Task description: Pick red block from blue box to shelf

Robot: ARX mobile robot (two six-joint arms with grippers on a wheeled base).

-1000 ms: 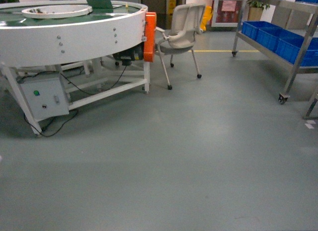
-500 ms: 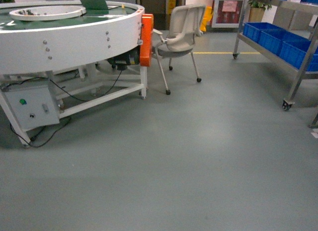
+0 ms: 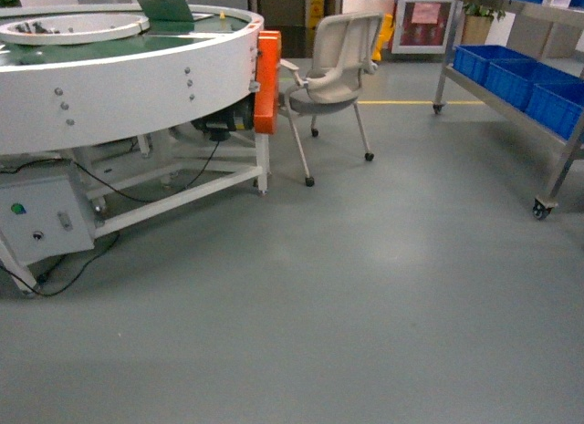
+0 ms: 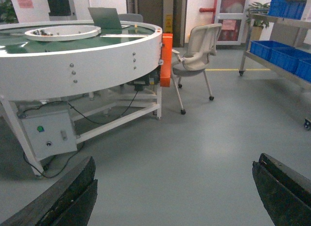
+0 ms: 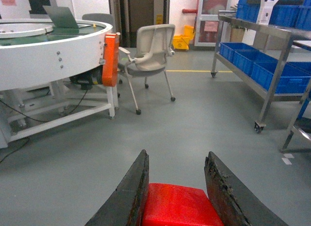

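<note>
The red block sits clamped between the two dark fingers of my right gripper, low in the right wrist view, above bare floor. My left gripper is open, its fingers far apart at the bottom corners of the left wrist view with nothing between them. The steel shelf stands at the far right on castors and also shows as a shelf in the right wrist view. The blue box is out of view. Neither gripper shows in the head view.
A big round white conveyor table with an orange guard fills the left, a grey control box and cables under it. A beige wheeled chair stands behind. Dark blue crates sit on the shelf. Grey floor lies ahead.
The whole head view has shifted: the table and control box slid left and lower, the shelf's castor moved right and lower, as the base rolls across the floor.
</note>
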